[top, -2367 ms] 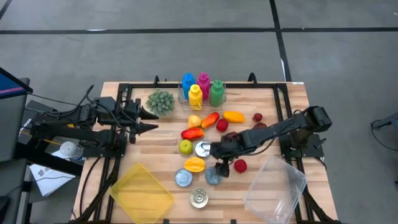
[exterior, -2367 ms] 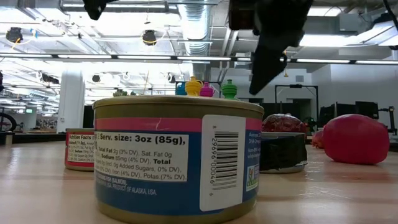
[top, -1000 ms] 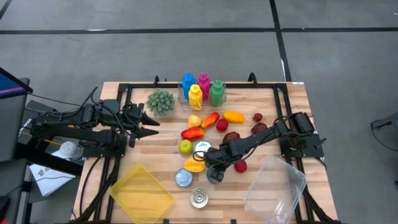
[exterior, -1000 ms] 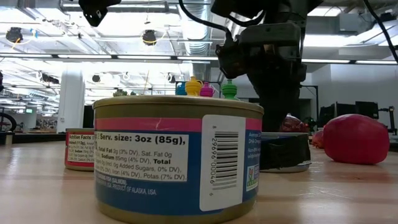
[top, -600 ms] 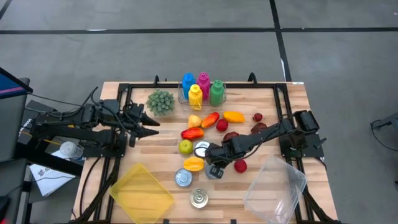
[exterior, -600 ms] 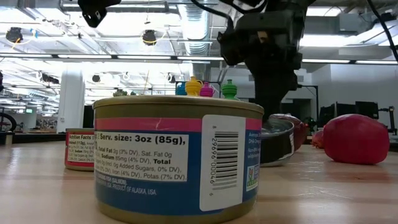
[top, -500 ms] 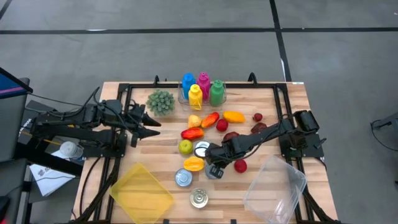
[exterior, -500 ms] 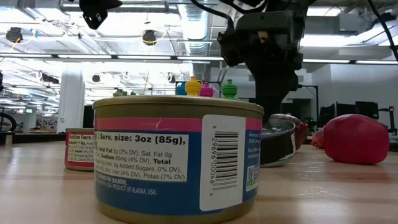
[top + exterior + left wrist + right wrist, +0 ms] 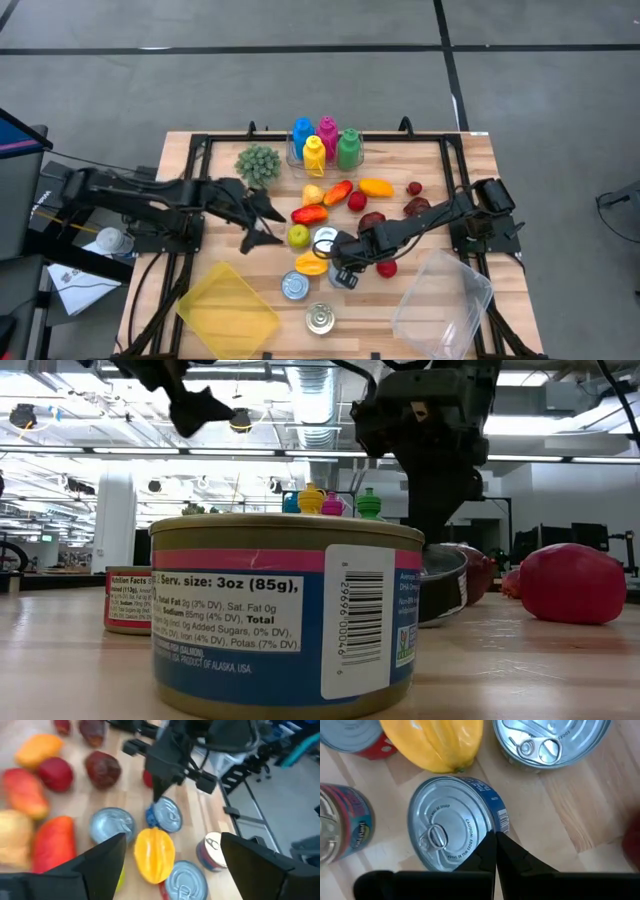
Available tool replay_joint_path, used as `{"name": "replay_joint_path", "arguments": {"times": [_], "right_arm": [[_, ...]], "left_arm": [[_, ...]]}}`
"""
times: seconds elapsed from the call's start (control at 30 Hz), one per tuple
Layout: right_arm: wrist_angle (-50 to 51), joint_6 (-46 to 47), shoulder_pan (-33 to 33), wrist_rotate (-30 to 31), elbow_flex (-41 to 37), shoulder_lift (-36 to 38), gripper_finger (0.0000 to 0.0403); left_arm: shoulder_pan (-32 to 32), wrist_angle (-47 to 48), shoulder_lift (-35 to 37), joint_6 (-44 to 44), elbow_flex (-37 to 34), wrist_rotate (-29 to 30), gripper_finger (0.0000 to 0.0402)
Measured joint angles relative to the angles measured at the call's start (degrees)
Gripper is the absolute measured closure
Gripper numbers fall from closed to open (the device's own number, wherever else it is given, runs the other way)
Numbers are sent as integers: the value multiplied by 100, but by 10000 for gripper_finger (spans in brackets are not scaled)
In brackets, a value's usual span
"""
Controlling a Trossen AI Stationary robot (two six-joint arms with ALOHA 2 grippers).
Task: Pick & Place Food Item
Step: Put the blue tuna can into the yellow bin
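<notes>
A flat can with a blue label and a silver pull-tab lid [image 9: 451, 834] sits tilted among the food in the middle of the table [image 9: 343, 279]. My right gripper [image 9: 345, 270] is shut on it from above and shows as the dark mass over the can in the low view [image 9: 432, 510]. My left gripper [image 9: 272, 226] hangs open above the table beside a green apple [image 9: 298, 236]. Its fingers [image 9: 102, 860] spread wide, with a yellow fruit [image 9: 154, 856] showing between them, and touch nothing. My right gripper pinches the can's rim [image 9: 489, 831] between its two shut fingers, at the side with the barcode. The fingers slant steeply down from the table's right side. The can is tilted with the gripped side raised [image 9: 462, 575]. Whether its low edge still touches the table, I cannot tell.
Other cans [image 9: 294, 287] [image 9: 320, 320] [image 9: 326, 240], red and orange fruit [image 9: 309, 214] and a red ball [image 9: 386, 267] crowd around the can. A clear tub [image 9: 443, 300] stands at the near right and a yellow lid [image 9: 228, 310] at the near left. Coloured bottles [image 9: 325, 143] stand at the far edge.
My left gripper has swung out toward the table's middle and downward, and its fingers have opened wider. My right gripper has come down a little and shut on the can, which lay flat on the table and now stands tilted with its gripped side up.
</notes>
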State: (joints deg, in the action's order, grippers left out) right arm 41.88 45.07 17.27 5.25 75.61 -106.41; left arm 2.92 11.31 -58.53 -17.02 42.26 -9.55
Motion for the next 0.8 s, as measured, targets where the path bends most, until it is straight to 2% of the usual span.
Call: {"name": "replay_joint_path", "arguments": {"times": [0.3,0.43,0.63,0.8], "right_arm": [[83,-158,-2,299,484,0,403],[150,-196,1,423,629,7,403],[423,-260,30,673,946,7,403],[443,-336,33,729,1150,7,403]], "left_arm": [[26,-800,-1064,9,0,-296,92],[24,-1174,-1300,13,6,-297,93],[24,-1167,-1470,0,-4,-731,84],[24,-1273,-1592,-3,-2,-763,80]]}}
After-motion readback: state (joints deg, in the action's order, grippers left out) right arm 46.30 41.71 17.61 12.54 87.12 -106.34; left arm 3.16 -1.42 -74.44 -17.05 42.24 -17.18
